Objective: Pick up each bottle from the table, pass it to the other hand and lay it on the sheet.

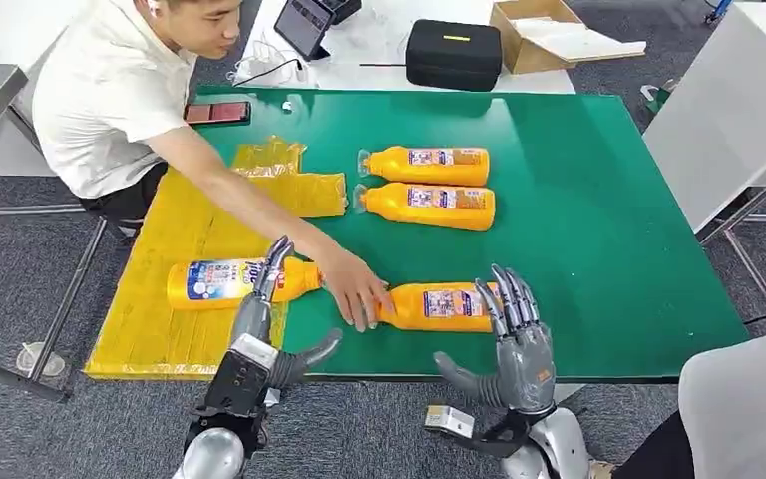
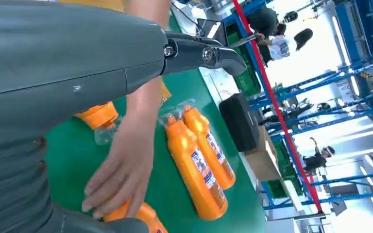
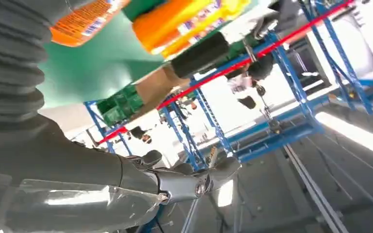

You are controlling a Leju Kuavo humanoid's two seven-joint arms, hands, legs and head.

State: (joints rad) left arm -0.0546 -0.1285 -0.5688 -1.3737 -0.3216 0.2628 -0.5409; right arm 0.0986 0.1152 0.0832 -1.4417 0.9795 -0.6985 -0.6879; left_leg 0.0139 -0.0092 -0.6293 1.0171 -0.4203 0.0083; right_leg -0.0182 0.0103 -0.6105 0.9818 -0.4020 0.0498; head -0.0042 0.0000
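Both hands, left hand (image 1: 259,324) and right hand (image 1: 512,339), are seen released and empty; nearest bottle (image 1: 439,305) lies on green table (image 1: 608,220), covered by person's hand (image 1: 356,289), so collision is risked.

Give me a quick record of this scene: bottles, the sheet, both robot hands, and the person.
bottles on green table: two side by side, one near the front edge
bottle on yellow sheet: one
left hand: open, empty
right hand: open, empty, beside the front bottle
person's hand: on the front bottle's neck end
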